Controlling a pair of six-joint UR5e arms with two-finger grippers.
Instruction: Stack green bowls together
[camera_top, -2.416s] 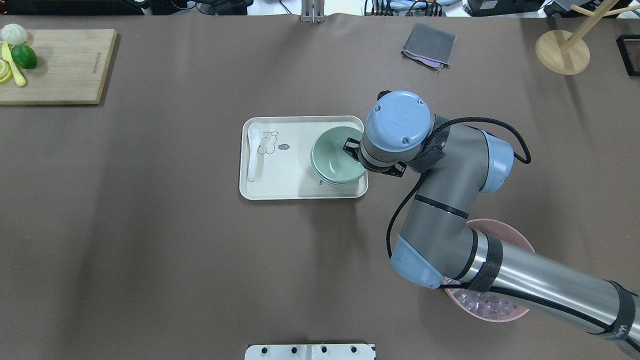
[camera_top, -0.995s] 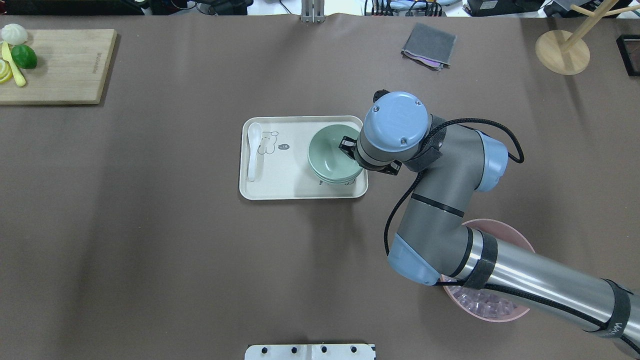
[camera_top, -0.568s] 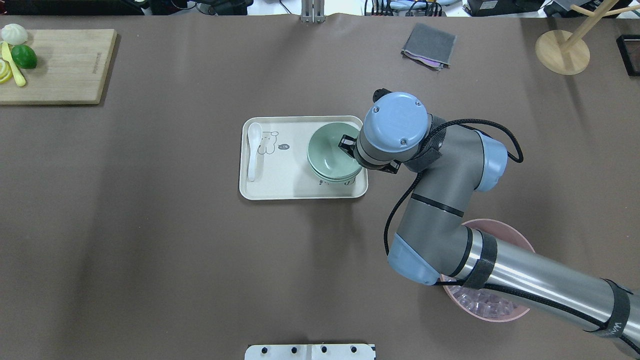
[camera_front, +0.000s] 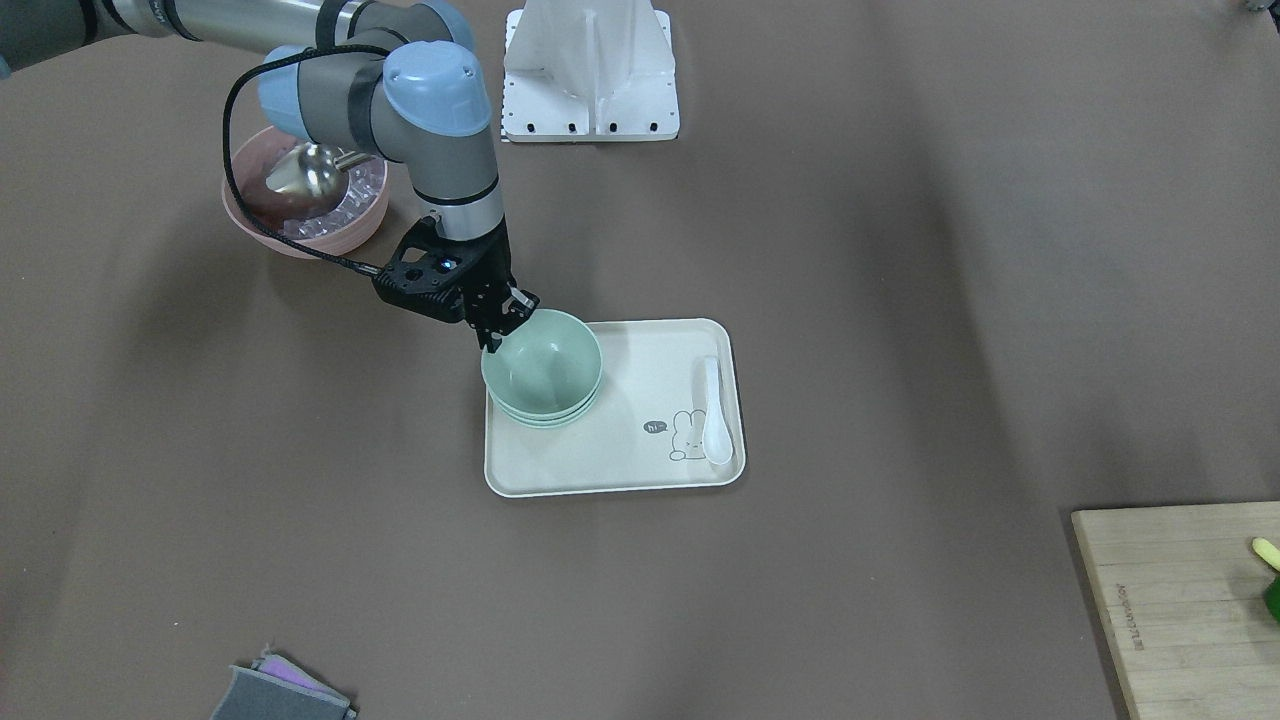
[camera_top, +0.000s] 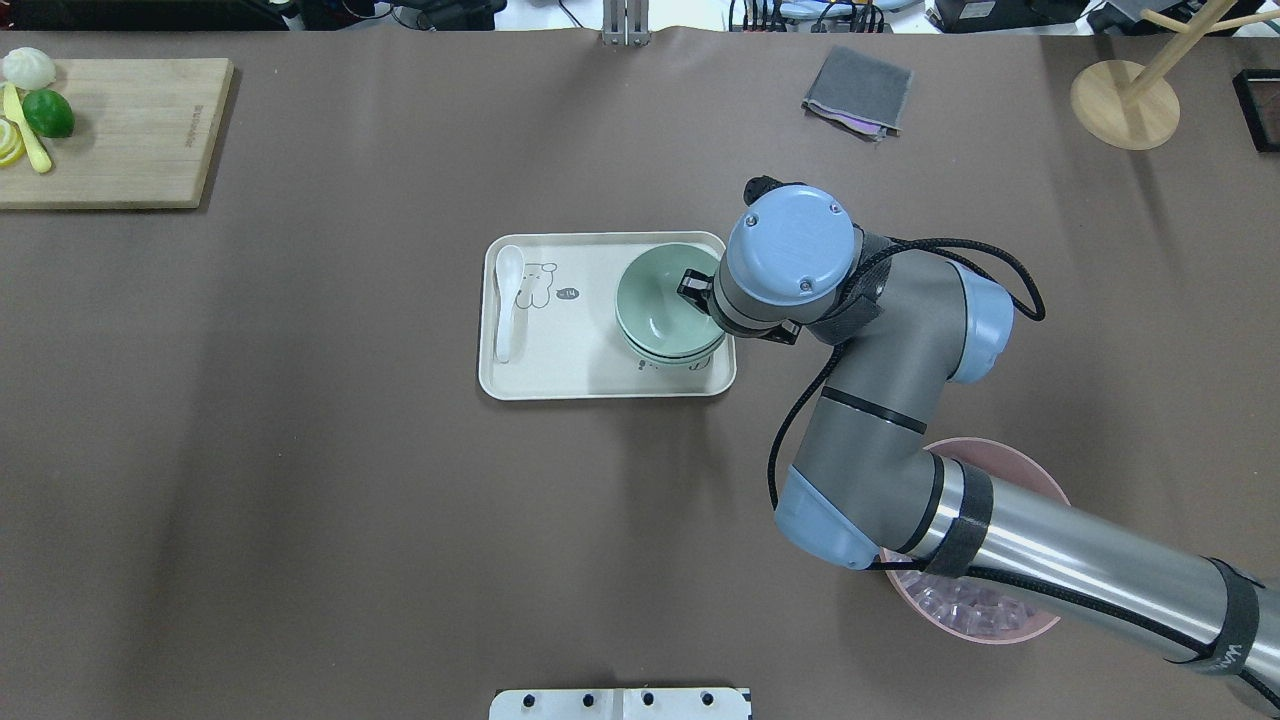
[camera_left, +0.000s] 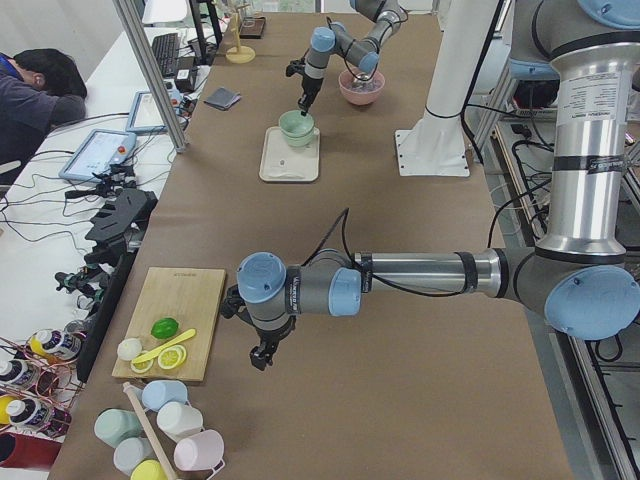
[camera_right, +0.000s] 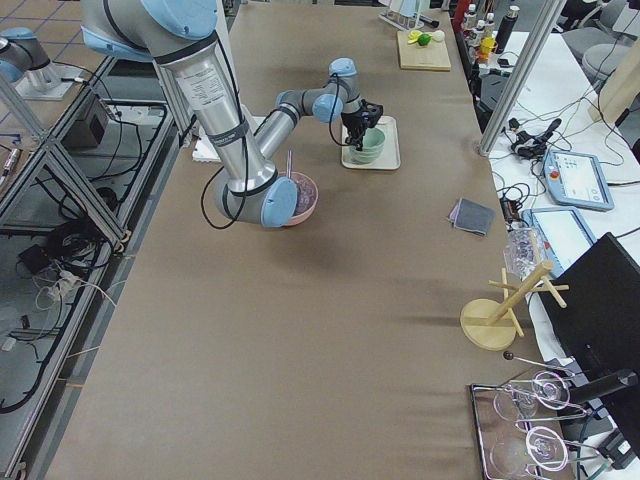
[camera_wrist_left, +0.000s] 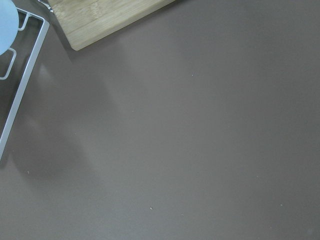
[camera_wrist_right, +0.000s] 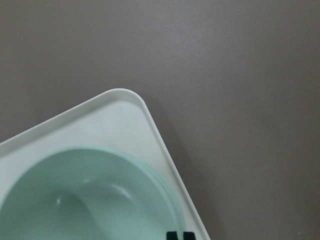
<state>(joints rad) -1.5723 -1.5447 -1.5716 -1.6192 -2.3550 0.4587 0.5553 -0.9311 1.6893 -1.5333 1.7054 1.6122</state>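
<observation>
Pinching: my right gripper (camera_front: 493, 340) holds the top green bowl (camera_front: 545, 368) by its rim.
Tray (camera_front: 620, 462): carries the bowl stack.
Left gripper (camera_left: 260, 357): holding nothing; open or shut can't be told.

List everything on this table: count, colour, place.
green bowls: three, pale mint, nested in one stack on the tray's end nearer the right arm
tray: one, cream, mid-table
spoon: one, white, on the tray's other end
pink bowl: one, robot's right side, holding ice cubes and a metal scoop
cutting board: one, wooden, far left corner, a lime on it
cloth: one, grey, far edge
wooden stand: one, far right corner
right gripper: black, pinching the top bowl's rim
left gripper: above the table beside the cutting board; open or shut unclear
</observation>
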